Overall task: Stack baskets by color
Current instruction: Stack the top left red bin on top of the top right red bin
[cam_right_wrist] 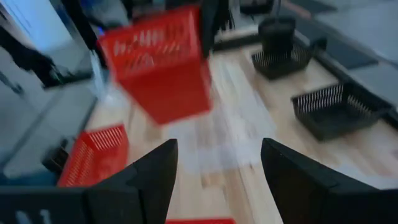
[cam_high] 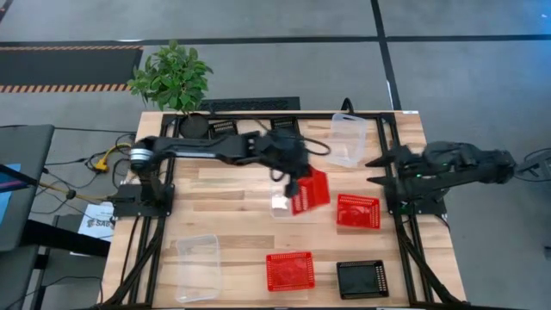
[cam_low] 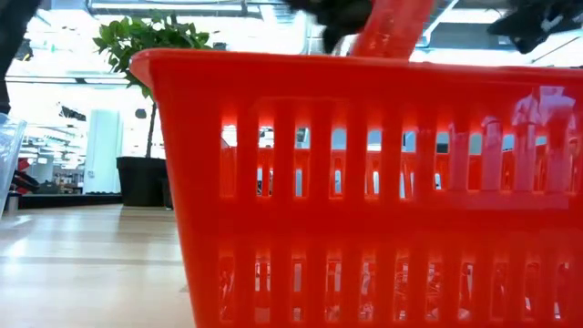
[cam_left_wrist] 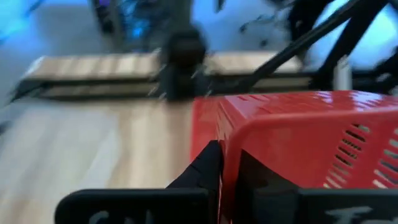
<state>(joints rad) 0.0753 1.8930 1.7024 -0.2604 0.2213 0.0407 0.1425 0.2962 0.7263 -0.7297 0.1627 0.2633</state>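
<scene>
Nearest the camera: in the low view a red basket (cam_low: pixel 383 182) fills most of the picture, set on the table (cam_low: pixel 82 273).
Red baskets: three are counted from above. One (cam_high: pixel 290 270) lies at the near middle edge, one (cam_high: pixel 310 191) is held tilted above the table's centre, one (cam_high: pixel 358 211) lies flat just right of it.
Clear baskets: three are made out. One (cam_high: pixel 199 266) lies near the near left corner, a small one (cam_high: pixel 281 203) is partly hidden beside the held red one, one (cam_high: pixel 347 139) lies at the far right.
Black baskets: three are seen. Two (cam_high: pixel 225 127) lie along the far edge, partly under the left arm, and one (cam_high: pixel 362 279) lies at the near right.
Left hand (cam_high: pixel 295 179): clamped together on the rim of the tilted red basket.
Right hand (cam_high: pixel 379 170): fingers held apart, nothing between them, moving at the table's right edge.
Open room: bare wood is left across the left middle of the table (cam_high: pixel 215 198).
Plant (cam_high: pixel 175 77): one, at the far left corner.
Writing: a paper (cam_high: pixel 97 220) lies left of the table; its print cannot be read.
</scene>
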